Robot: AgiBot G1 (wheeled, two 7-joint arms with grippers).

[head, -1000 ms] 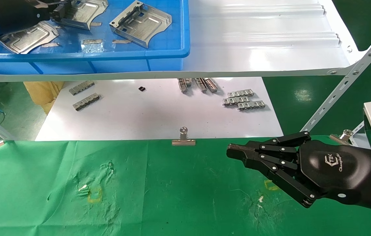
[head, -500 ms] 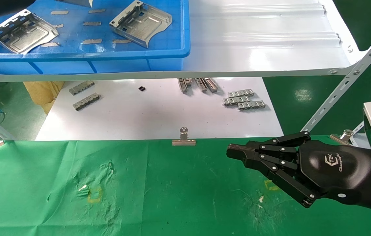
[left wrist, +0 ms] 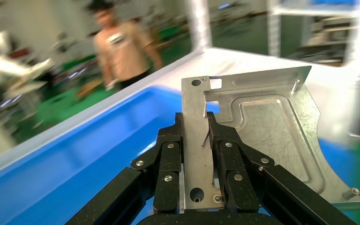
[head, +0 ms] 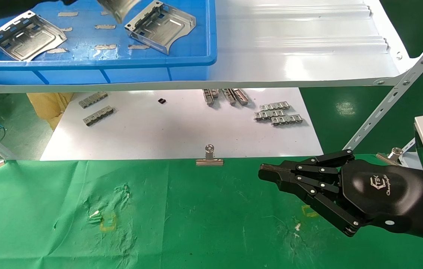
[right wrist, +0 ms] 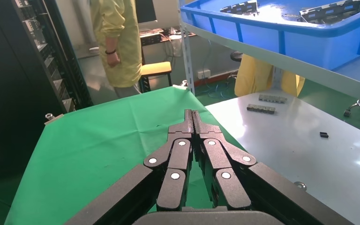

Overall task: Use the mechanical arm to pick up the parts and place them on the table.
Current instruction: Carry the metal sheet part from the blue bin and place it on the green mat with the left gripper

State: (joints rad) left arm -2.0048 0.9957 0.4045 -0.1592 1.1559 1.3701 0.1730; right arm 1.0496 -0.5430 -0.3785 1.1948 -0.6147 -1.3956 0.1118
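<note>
Fingers (left wrist: pixel 168 161) of the left gripper (left wrist: pixel 201 140) are clamped on one of the parts (left wrist: pixel 258 126). Seen from the left wrist, they pinch the plate by its flat flange, and the plate is lifted above the floor of the blue bin (left wrist: pixel 75 150). No contact shows between the plate and the bin.

From the head camera, only a blurred silver corner of that held part (head: pixel 117 8) shows at the top edge, left of centre, over the blue bin (head: pixel 95 64) on the white shelf (head: pixel 293 56). The left hand itself is almost out of frame there. Two more parts lie in the bin, one at its left (head: pixel 24 35) and one at its right (head: pixel 161 26). The table (head: pixel 196 224), the green cloth nearest the robot, carries no plate at all. Beyond its far edge, the small link strips (head: pixel 278 114) and a binder clip (head: pixel 209 156) sit untouched on the white sheet (head: pixel 181 130). The right gripper (head: pixel 267 173) hovers low at the near right of the table, fingers drawn together on nothing.

The right wrist camera confirms this: the fingertips (right wrist: pixel 187 123) meet with nothing between them, pointing across the green table (right wrist: pixel 98 140).

I judge the task barely begun. The first plate is gripped and raised but must still be carried near and set on the cloth. Two plates wait in the bin.
</note>
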